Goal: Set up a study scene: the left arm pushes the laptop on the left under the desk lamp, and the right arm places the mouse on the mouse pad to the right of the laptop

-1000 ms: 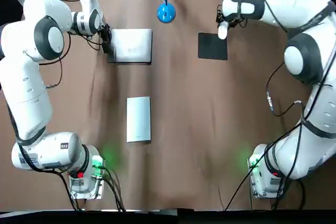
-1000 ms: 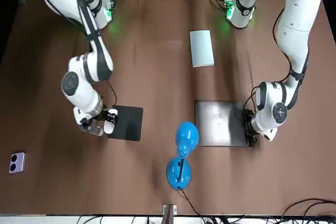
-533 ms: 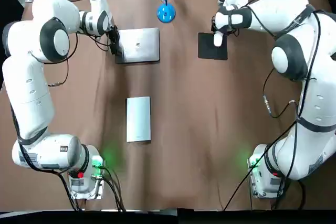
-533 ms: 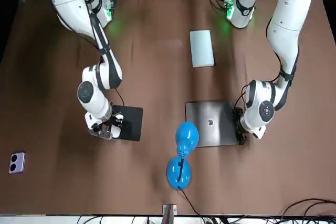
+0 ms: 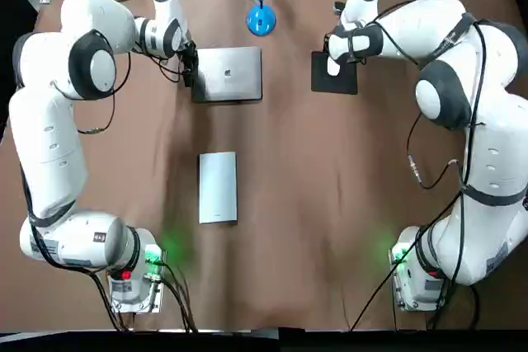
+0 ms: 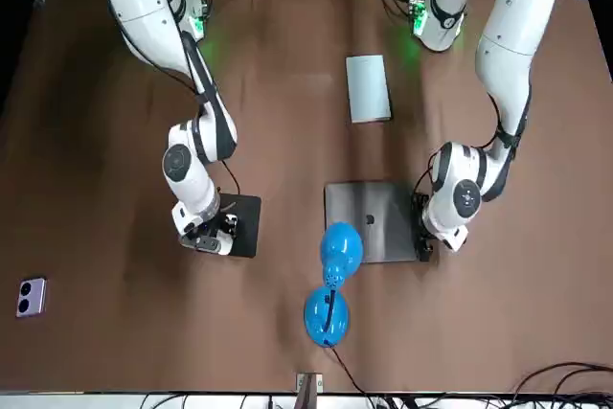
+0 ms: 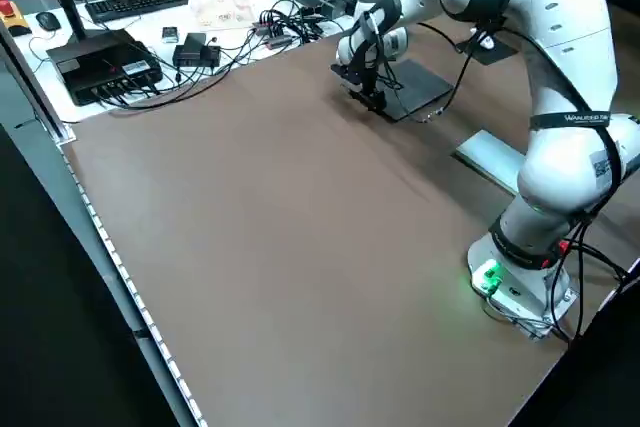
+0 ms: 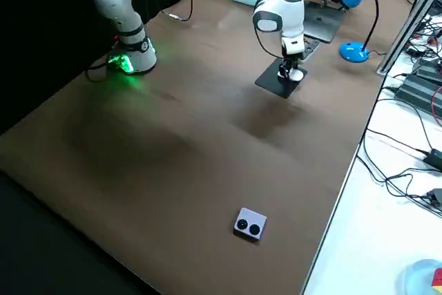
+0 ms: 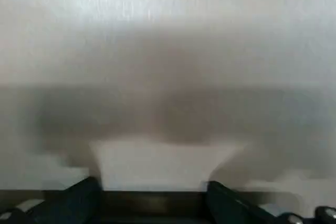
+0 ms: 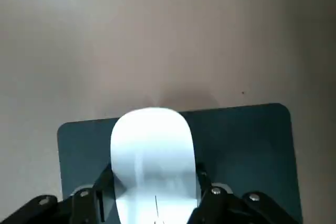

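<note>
The closed grey metal laptop point(image 5: 227, 73), flat and smooth-lidded, lies just near of the blue desk lamp point(image 5: 261, 20)'s round base. The lamp's head shows over the laptop's right edge in the front view, so the push looks almost finished. The left gripper point(image 5: 191, 72) is at the laptop's left edge; spread or pressed together, I cannot tell. The right gripper point(image 5: 335, 62) pinches the glossy, rounded white mouse point(image 10: 151, 145) over the thin black rectangular mouse pad point(image 5: 346, 82), right of the laptop. The push is still under way.

text: none legible | left arm point(image 7: 585, 119) band lettering: too small
</note>
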{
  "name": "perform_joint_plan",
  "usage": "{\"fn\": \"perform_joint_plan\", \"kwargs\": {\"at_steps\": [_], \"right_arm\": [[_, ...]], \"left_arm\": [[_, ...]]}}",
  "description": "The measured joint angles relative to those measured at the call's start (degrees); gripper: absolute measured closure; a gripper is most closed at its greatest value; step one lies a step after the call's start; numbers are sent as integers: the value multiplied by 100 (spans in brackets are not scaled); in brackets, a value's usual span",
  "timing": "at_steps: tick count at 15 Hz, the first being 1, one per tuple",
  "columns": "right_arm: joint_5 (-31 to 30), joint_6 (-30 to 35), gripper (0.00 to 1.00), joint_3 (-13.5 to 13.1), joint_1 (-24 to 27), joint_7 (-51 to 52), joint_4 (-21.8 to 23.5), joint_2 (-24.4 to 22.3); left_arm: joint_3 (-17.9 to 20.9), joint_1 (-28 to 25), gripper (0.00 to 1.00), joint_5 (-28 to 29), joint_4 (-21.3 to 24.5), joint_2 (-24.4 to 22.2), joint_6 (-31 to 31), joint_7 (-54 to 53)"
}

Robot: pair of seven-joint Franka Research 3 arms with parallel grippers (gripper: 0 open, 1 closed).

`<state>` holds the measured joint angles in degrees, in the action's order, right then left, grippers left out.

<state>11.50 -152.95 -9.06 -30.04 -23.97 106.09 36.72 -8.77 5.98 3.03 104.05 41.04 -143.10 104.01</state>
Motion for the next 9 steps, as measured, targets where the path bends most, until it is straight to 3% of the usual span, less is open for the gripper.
{"fn": "perform_joint_plan", "kwargs": {"at_steps": [9], "right_arm": [[-1, 7, 37, -11, -96, 9, 45, 37]], "left_arm": [[-8, 410, 0, 0, -196, 3, 0, 18]]}}
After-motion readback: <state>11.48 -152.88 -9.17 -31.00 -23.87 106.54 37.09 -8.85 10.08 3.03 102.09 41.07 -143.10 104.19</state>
